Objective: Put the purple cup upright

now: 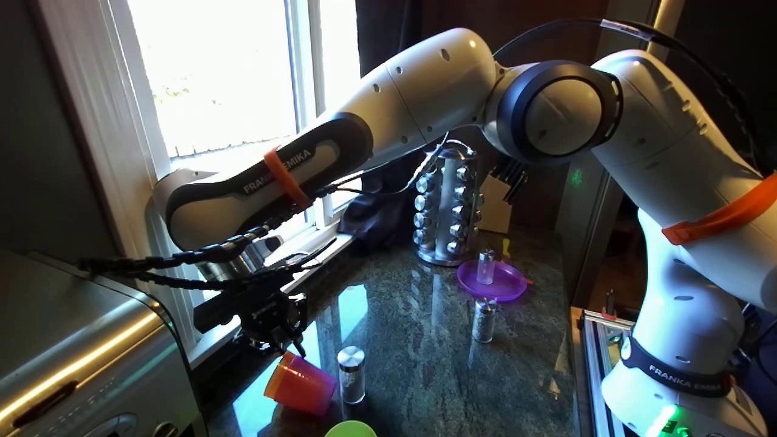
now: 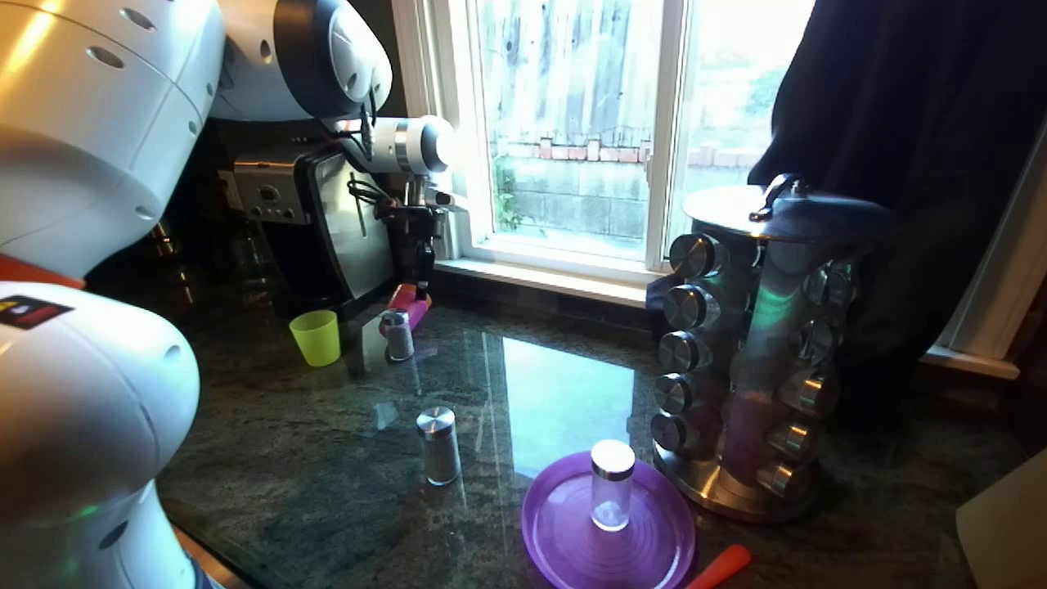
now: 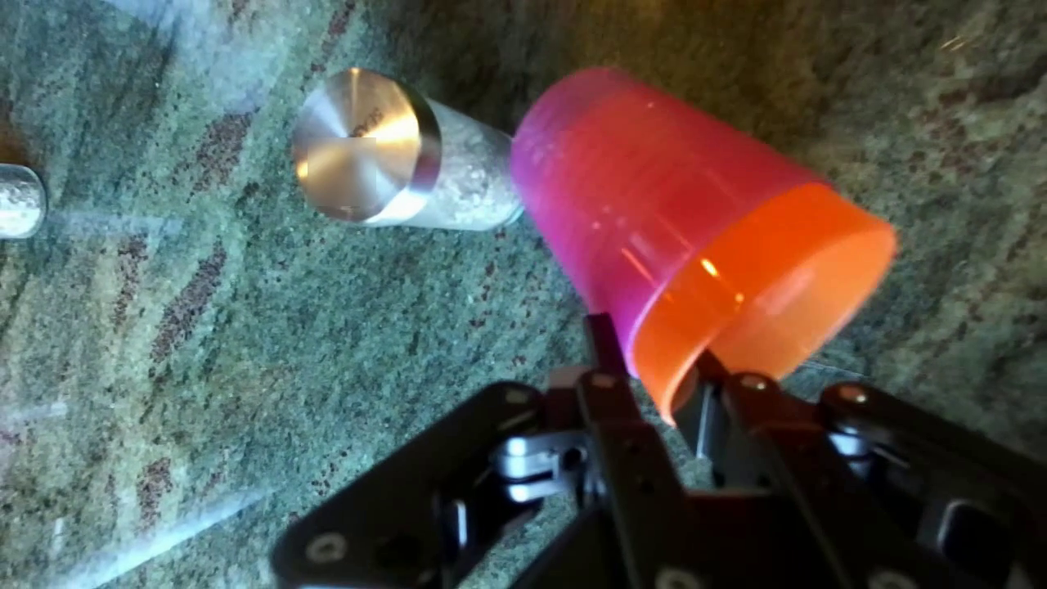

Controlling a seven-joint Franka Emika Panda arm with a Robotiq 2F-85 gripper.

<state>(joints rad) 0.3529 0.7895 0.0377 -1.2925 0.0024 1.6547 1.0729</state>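
The purple cup (image 1: 311,393) is magenta with an orange band at its open end, which looks like an orange cup nested inside. It is tilted, with its mouth towards the gripper. It also shows in an exterior view (image 2: 415,312), partly behind a jar, and in the wrist view (image 3: 609,184). My gripper (image 3: 654,352) is nearly closed over the wall at the cup's rim, one finger outside and one inside the mouth. The wall appears pinched between the fingers. The gripper also shows above the cup in both exterior views (image 1: 291,349) (image 2: 422,288). I cannot tell whether the cup's base touches the counter.
A silver-lidded jar (image 3: 360,147) stands close beside the cup's base. A green cup (image 2: 316,339) is nearby. Another jar (image 2: 439,448) and a violet dish (image 2: 556,523) holding a jar stand farther along. A spice rack (image 1: 446,206) and a coffee machine (image 1: 109,364) flank the counter.
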